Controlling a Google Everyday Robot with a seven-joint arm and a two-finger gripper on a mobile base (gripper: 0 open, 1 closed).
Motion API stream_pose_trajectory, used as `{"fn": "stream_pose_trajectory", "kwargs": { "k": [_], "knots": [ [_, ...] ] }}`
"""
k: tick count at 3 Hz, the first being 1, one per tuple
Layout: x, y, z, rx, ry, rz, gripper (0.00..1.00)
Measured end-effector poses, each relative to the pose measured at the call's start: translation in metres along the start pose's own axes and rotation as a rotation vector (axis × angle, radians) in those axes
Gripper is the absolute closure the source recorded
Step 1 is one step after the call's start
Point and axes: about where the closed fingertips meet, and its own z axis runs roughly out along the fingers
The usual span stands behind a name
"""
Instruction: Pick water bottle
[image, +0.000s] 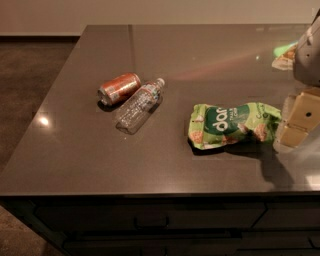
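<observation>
While bottle (140, 105) lies on tabletop (200, 50) against can (119, 87), tool (296, 131) sits far right, past bag (232, 125); its state, can't tell. Reach, grasp, lift all pending.

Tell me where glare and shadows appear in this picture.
Camera view: a small glare spot lies on the dark glossy countertop near its left edge; the beige gripper, at the right edge, throws a dark shadow toward the front; the clear ribbed plastic water bottle shows bright highlights.

We note dim warm light, a glare spot at left on the countertop (44, 120), and dark shadow beneath the gripper (298, 122) at right edge.
</observation>
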Motion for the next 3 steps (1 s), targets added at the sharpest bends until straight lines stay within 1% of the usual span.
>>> {"fn": "stream_pose_trajectory", "kwargs": {
  "k": [1,2,3],
  "knots": [
    [0.000,0.000,0.000,0.000,0.000,0.000,0.00],
    [-0.021,-0.013,0.005,-0.016,-0.023,-0.052,0.00],
    [-0.054,-0.031,0.016,-0.043,-0.066,-0.136,0.00]
  ]
}}
